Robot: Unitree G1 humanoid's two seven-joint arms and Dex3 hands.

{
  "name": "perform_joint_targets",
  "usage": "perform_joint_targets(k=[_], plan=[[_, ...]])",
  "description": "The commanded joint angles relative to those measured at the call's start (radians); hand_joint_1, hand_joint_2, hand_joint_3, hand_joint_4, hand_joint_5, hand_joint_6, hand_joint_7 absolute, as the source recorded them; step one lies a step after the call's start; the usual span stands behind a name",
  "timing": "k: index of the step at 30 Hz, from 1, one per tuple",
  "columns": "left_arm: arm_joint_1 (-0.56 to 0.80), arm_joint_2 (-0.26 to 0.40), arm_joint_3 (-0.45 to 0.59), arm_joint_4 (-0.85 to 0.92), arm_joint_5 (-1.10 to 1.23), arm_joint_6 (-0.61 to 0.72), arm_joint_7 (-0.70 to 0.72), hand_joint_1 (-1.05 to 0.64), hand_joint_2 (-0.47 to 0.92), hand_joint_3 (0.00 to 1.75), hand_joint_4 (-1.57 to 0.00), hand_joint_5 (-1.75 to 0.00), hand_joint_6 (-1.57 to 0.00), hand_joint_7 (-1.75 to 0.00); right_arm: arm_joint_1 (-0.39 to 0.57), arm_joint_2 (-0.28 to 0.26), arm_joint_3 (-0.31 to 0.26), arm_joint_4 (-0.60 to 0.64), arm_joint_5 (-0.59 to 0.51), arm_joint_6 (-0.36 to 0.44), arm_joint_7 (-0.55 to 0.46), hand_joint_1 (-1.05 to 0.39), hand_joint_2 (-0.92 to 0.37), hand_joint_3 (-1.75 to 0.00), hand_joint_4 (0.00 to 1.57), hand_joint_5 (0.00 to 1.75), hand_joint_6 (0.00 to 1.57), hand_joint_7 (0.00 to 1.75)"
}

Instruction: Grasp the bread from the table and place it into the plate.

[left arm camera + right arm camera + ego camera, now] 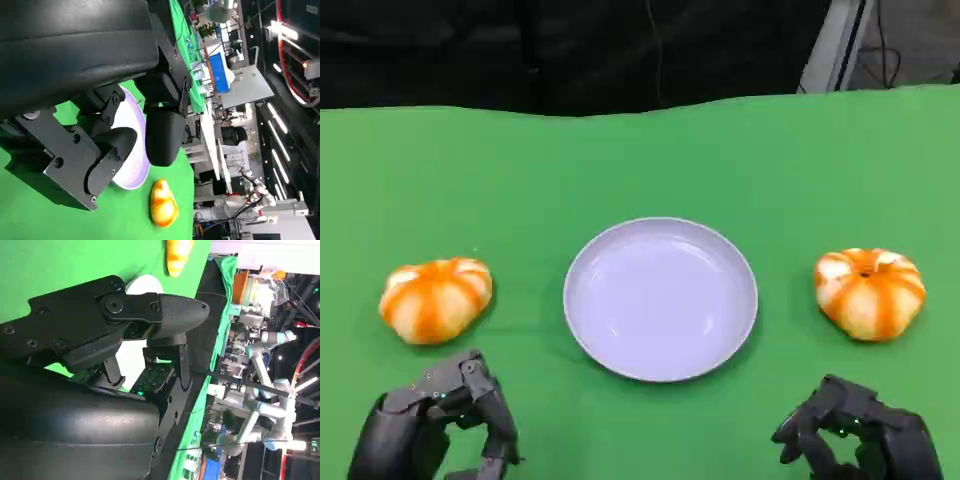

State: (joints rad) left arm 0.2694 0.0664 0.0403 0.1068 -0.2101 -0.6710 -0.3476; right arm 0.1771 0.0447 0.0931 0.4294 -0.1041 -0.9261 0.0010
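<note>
Two orange-and-white striped bread buns lie on the green table. The left bun (436, 298) is just beyond my left hand (435, 420); the right bun (870, 291) sits beyond my right hand (855, 435). Between them is the pale lilac plate (660, 298), with nothing in it. Both hands hover above the table at the near edge, fingers loosely apart and holding nothing. The left wrist view looks past its fingers (162, 137) to the plate (135, 170) and the right bun (162, 202). In the right wrist view, the left bun (178, 255) lies past the plate (142, 285).
The green cloth (640, 160) runs back to a dark edge at the far side. A grey frame post (835, 45) stands beyond the table's far right corner. Other robot arms and lab equipment (260, 350) stand well away from the table.
</note>
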Motion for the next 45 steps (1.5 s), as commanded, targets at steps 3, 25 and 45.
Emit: perform_joint_targets(k=[3, 25, 45], plan=[[0.001, 0.010, 0.006, 0.005, 0.004, -0.010, 0.001, -0.02, 0.37, 1.45, -0.90, -1.75, -0.80, -1.60, 0.003, -0.008, -0.007, -0.002, 0.015, 0.009, 0.002, -0.70, -0.89, -0.47, 0.87, 1.50, 0.92, 1.17], [-0.059, 0.157, 0.043, -0.079, 0.035, 0.197, -0.031, -0.15, 0.87, 0.36, -0.63, -1.11, -0.67, -0.73, 0.005, 0.007, 0.003, -0.015, 0.012, 0.016, -0.003, -0.70, -0.89, -0.47, 0.89, 1.50, 0.93, 1.17], [-0.311, 0.337, -0.003, 0.018, 0.677, 0.250, 0.268, -0.55, 0.92, 0.08, -0.37, -0.46, -0.49, -0.03, 0.005, 0.008, 0.000, -0.015, 0.012, 0.017, -0.001, -0.68, -0.84, -0.56, 0.89, 1.49, 0.92, 1.17]])
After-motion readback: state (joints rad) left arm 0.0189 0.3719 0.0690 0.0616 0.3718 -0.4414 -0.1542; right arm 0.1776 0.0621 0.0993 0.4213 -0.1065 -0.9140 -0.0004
